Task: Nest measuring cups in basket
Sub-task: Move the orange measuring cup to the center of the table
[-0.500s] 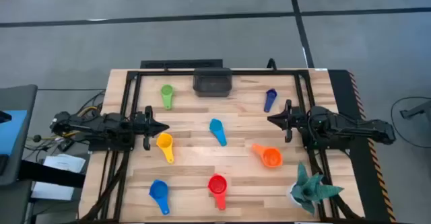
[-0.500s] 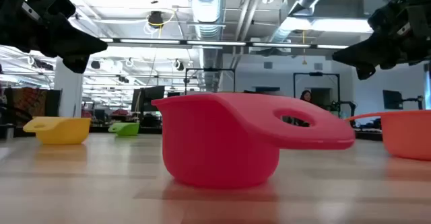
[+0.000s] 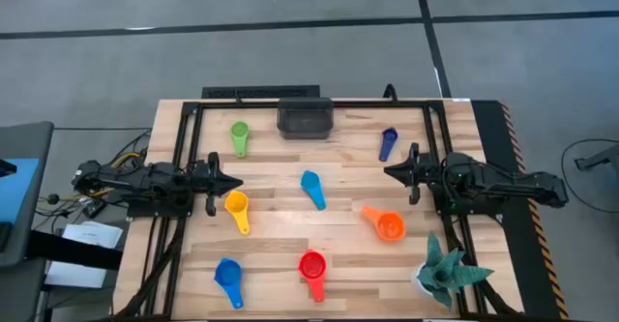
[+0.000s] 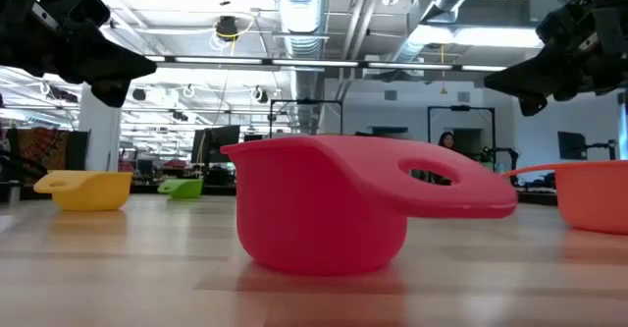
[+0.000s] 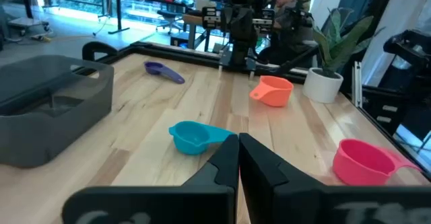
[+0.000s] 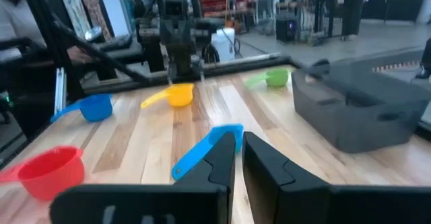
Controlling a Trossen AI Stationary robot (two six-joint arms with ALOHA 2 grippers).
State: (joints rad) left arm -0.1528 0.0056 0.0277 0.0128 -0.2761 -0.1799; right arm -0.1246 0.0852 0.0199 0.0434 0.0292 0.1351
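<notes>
At 5 o'clock just beside my closed left hand [image 3: 235,181] lies the yellow cup [image 3: 237,206]; the basket [image 3: 306,118] sits at 12 o'clock on the counter [image 3: 280,254]. My right hand [image 3: 389,172] is slightly open, empty.

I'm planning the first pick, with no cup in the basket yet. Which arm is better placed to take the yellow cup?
Left, probably. The left claw hangs right beside the yellow cup, while the right claw sits across the table.

orange cup [image 4: 595,195] cut off by low view's edge
</notes>
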